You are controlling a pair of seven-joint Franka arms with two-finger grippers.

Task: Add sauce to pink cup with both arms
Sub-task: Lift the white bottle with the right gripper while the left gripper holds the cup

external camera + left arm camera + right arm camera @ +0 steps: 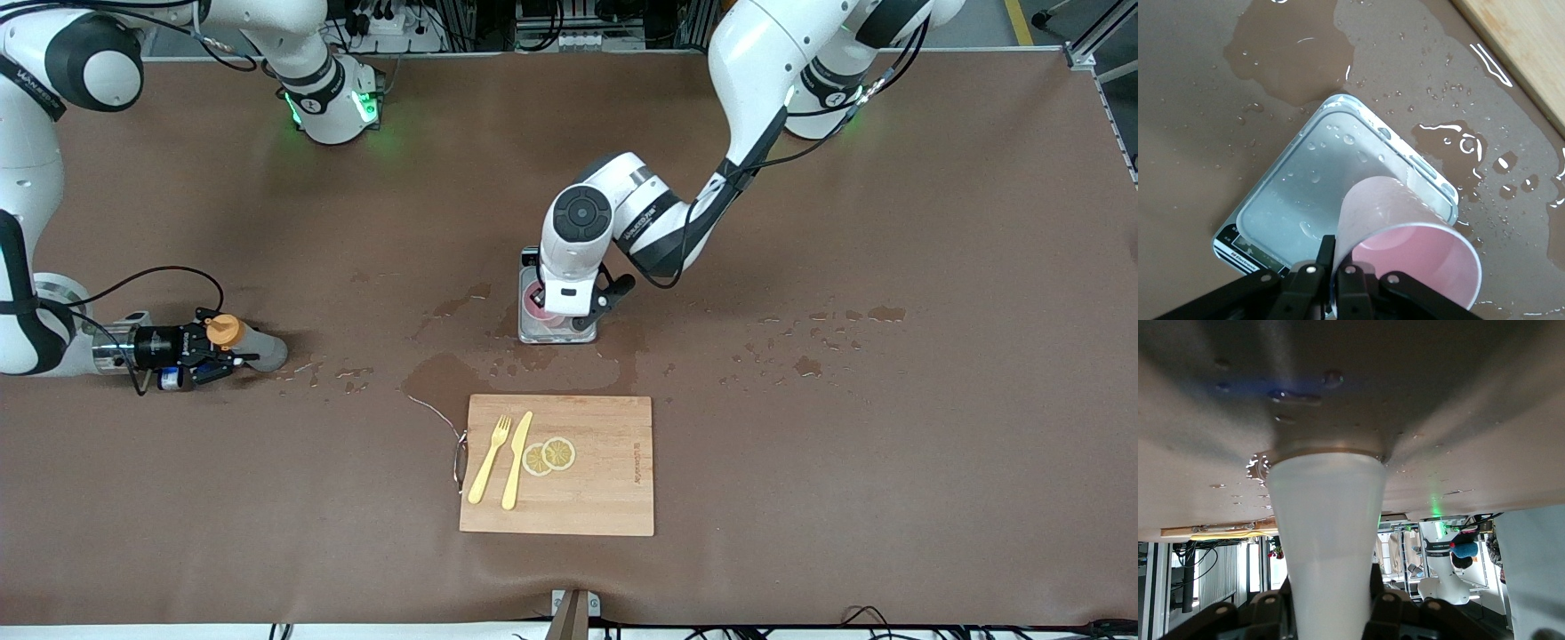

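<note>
The pink cup [536,300] stands on a small digital scale [558,337] at mid-table, mostly hidden under the left hand. In the left wrist view my left gripper [1337,265] is shut on the cup's [1418,253] rim, with one finger inside the wall and one outside. The sauce bottle [253,347], greyish-white with an orange cap [224,330], stands on the table at the right arm's end. My right gripper [212,354] is shut on its upper body. In the right wrist view the bottle [1328,540] fills the gap between the fingers [1268,607].
A wooden cutting board [605,498] lies nearer the front camera than the scale. It carries a yellow fork [490,458], a yellow knife [516,460] and two lemon slices [548,456]. Wet patches [436,378] spread around the scale [1305,193] and toward the right arm's end.
</note>
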